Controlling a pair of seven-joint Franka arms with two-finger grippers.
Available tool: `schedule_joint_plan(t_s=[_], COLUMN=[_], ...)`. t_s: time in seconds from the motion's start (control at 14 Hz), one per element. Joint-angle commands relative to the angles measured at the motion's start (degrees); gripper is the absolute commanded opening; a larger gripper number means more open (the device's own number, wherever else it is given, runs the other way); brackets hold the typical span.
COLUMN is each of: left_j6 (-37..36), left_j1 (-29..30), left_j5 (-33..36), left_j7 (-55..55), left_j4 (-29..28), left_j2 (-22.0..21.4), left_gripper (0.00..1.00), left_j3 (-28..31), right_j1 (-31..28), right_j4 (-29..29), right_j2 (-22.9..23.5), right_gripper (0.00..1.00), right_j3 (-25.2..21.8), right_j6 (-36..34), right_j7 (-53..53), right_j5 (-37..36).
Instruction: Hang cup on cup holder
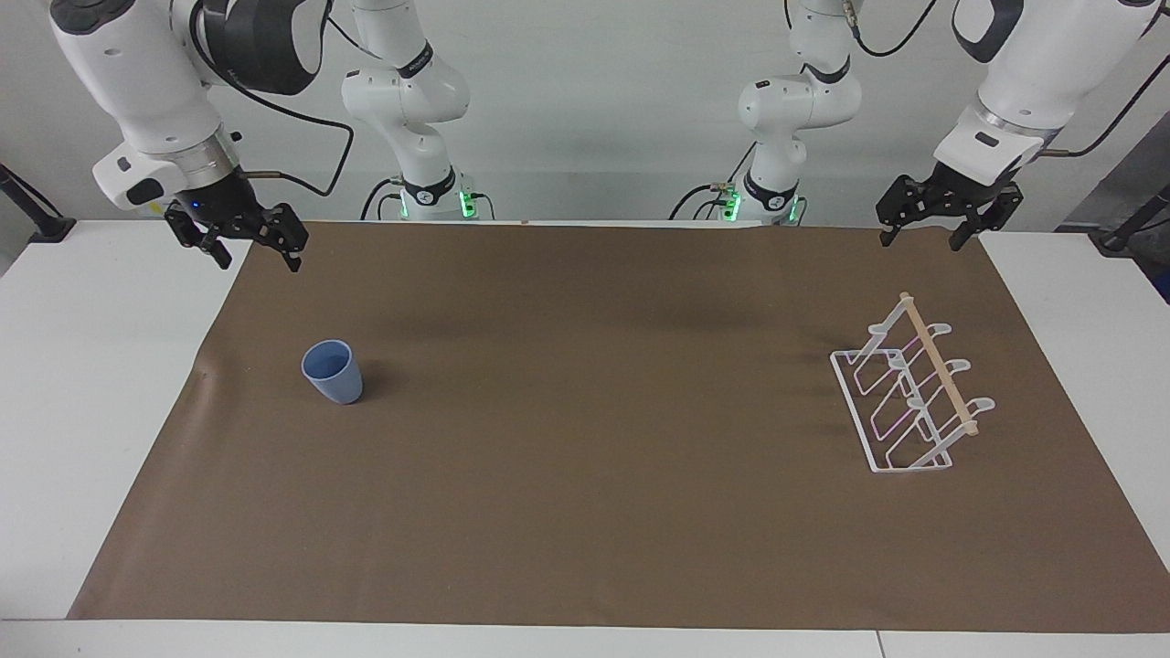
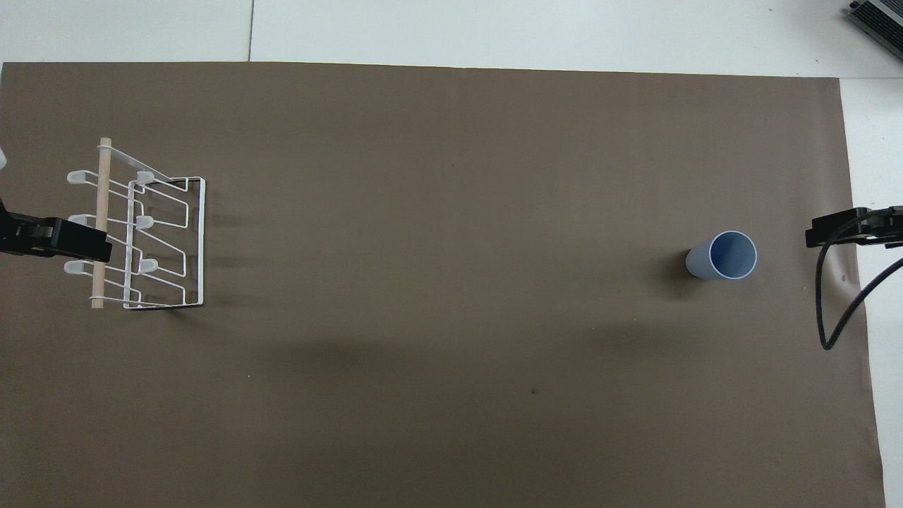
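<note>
The light-blue cup point(image 1: 333, 372) stands upright, mouth up, on the brown mat toward the right arm's end of the table; it also shows in the overhead view point(image 2: 726, 255). The white wire cup holder point(image 1: 909, 402) with its wooden rod stands toward the left arm's end, and its prongs are bare point(image 2: 144, 229). My right gripper point(image 1: 259, 263) is open and empty, raised over the mat's edge, apart from the cup. My left gripper point(image 1: 920, 242) is open and empty, raised over the mat's edge by the holder's end of the table. The left arm waits.
The brown mat point(image 1: 585, 512) covers most of the white table point(image 1: 82, 384). A black cable point(image 2: 836, 303) hangs from the right arm over the mat's edge. A grey device point(image 2: 878, 17) lies at the table's corner, farthest from the robots.
</note>
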Motion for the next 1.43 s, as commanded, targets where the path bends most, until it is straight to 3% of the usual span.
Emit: schedule_joint_plan(t_s=[0.0, 0.71, 1.36], left_j6=[0.8, 0.8, 0.8], left_j1=[0.2, 0.0, 0.0], left_j5=[-0.6, -0.6, -0.6], left_j7=[0.7, 0.2, 0.1], left_j4=[-1.2, -1.4, -1.8], left_j2=[-0.8, -0.9, -1.0], left_gripper=[1.0, 1.0, 1.0], left_j3=[0.0, 0.0, 0.0], right_j1=[-0.1, -0.1, -0.1], right_j4=[-6.4, -18.5, -24.3], right_j2=[-3.1, -2.4, 3.3], right_gripper=[1.0, 1.0, 1.0], right_j3=[0.5, 1.6, 4.0], right_j6=[5.2, 20.2, 29.7], right_j7=[-1.2, -1.7, -1.7], right_j5=[0.5, 0.6, 1.3])
